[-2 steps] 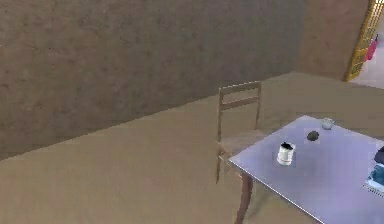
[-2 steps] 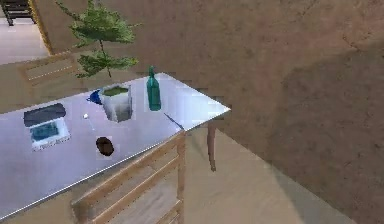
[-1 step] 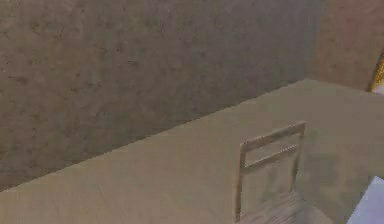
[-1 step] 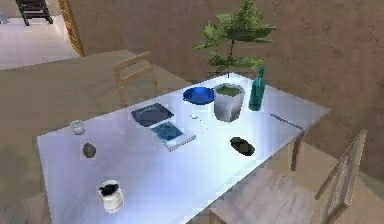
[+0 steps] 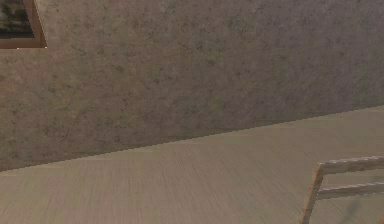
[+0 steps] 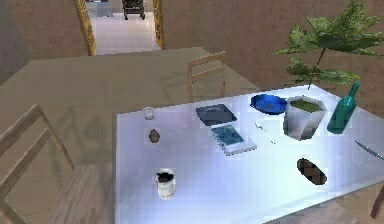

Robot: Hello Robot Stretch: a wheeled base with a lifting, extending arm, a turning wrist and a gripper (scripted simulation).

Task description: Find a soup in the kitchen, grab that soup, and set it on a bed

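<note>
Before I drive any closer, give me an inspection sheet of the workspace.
surface: pale table, level.
job's things: small dark-and-white can standing near the table's near edge, possibly the soup.
clutter: teal bottle, potted plant, blue plate, dark flat square, book, small glass, dark oval, all on the table.
pincer: nothing seen.
cables: nothing seen.
surroundings: wooden chair at the far side, doorway beyond; framed picture on the forward view's wall.

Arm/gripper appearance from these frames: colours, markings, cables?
Nothing to report on arm or gripper colours, shape, cables or markings from these. The arm side view takes in a white table with a small dark jar, a blue plate, a teal bottle and a potted plant.
</note>
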